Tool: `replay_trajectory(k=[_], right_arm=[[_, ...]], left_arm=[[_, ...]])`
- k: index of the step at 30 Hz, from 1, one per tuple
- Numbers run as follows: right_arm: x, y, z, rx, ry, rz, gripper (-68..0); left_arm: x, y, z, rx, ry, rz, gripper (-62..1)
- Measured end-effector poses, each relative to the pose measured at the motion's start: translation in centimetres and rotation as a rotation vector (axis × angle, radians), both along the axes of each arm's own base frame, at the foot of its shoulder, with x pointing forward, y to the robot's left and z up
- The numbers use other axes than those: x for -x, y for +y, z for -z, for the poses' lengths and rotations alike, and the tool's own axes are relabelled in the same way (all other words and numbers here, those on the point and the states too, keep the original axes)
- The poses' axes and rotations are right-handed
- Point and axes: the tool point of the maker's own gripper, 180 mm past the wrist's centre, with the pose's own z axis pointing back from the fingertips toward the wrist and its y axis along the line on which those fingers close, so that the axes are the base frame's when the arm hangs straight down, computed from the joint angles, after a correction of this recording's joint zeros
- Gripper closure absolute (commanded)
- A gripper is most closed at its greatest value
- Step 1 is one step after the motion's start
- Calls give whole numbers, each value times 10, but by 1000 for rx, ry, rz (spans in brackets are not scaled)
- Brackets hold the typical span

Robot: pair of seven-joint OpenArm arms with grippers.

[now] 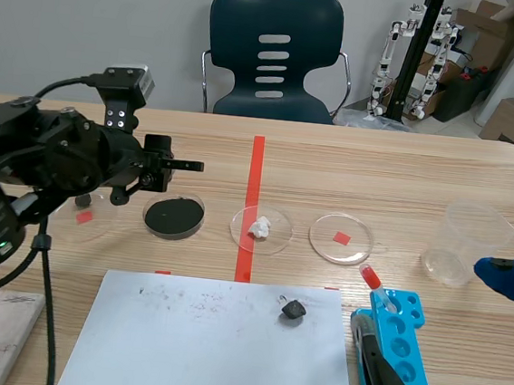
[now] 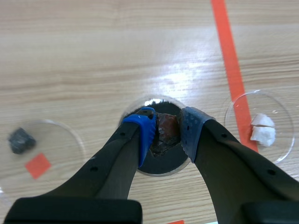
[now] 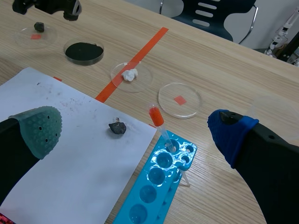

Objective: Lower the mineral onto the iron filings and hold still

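We see the left gripper [image 2: 165,123] clamped on the reddish-brown mineral [image 2: 167,134], one pad on each side of it. The mineral hangs over the round dish [image 1: 149,206] of black iron filings [image 1: 174,216], left of the red tape line; we cannot tell whether it touches them. The right gripper [image 3: 135,128] is at the near right, its fingers wide apart and holding nothing. To the right of the filings stands a dish with a white lump [image 1: 260,227]. A small dark stone [image 1: 293,310] lies on the white paper [image 1: 205,351] at the near side.
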Motion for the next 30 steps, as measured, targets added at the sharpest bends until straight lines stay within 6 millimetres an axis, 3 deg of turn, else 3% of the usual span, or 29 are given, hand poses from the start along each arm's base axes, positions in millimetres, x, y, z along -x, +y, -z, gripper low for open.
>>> replay_trajectory(k=[5,11,16,20,25,30], right_arm=[[0,0,0,0,0,0,-679],[0,0,0,0,0,0,-679],[0,0,0,0,0,1,-679],[0,0,0,0,0,1,-679],[0,0,0,0,0,0,-679],[0,0,0,0,0,0,-679]], left_arm=[[22,12,-32,-43,-166,40,-100],[65,15,-60,-123,-309,147,-100],[115,-8,-74,-222,-385,360,-100],[152,-29,-91,-177,-478,454,-100],[186,-43,-92,-143,-517,505,-100],[203,-46,-84,-127,-494,522,-100]])
